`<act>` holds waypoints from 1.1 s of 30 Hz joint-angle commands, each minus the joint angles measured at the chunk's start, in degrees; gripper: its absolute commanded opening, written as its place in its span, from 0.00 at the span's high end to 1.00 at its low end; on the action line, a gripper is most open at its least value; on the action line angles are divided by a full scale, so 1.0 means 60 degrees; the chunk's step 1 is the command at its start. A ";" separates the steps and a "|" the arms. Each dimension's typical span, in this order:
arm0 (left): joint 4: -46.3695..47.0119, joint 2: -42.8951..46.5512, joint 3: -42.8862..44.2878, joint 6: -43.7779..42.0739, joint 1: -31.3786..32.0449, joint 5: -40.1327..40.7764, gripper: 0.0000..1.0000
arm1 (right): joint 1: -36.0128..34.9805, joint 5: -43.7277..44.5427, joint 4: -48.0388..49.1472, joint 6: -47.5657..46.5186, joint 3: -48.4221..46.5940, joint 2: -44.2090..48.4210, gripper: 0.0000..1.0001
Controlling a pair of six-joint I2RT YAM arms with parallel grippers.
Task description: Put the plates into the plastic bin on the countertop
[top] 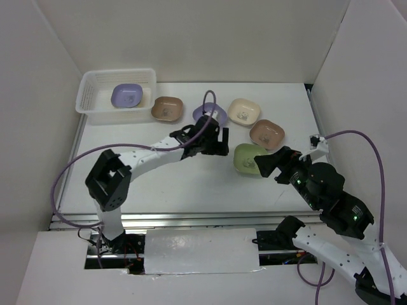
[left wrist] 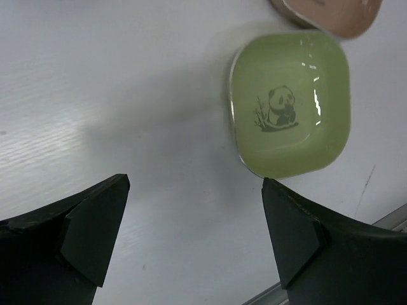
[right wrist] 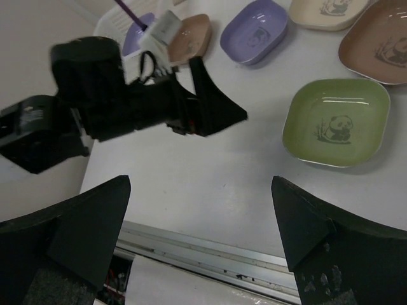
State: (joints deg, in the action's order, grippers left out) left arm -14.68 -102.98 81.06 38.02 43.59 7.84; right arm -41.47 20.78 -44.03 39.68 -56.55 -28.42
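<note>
- Left gripper is spread wide and carrying nothing. It hangs over bare countertop near the middle, and my guess is it's lining up its next pick.
- The plastic bin sits at 10 o'clock on the table, on the left arm's side, which is probably why that arm handles the drop-offs.
- One purple plate lies flat in the bin. From up top I can't tell if anything is stacked under it.
- The green plate (panda print) lies flat at 1 o'clock from the left wrist's gap, not between the fingers.
- Right gripper is wide and empty too, hovering by the green plate's 3 o'clock edge. It doesn't look well placed to grab it.
- Waiting on the table:
  - a brown plate just beside the bin at its 3 o'clock
  - a second purple plate
  - a cream plate
  - the other brown plate
</note>
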 commanded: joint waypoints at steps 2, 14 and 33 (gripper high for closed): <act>0.0689 -0.1100 0.1091 0.0298 0.0687 0.0334 0.01 | 0.0027 0.0098 -0.0425 0.0256 -0.0242 -0.0009 0.00; -0.0600 -0.4807 0.4038 0.0534 0.0923 0.0628 0.26 | 0.0042 -0.0430 -0.0484 0.0183 -0.0052 0.0152 0.00; -0.1817 0.1272 0.1138 -0.0653 -0.2280 0.4202 1.00 | 0.0042 -0.1074 0.0687 -0.0241 0.0373 -0.0403 0.00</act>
State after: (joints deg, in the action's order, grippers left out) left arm -29.80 -94.37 85.65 38.68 39.57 29.63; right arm -41.41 16.53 -44.49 39.97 -55.48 -28.60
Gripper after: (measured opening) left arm 0.041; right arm 0.998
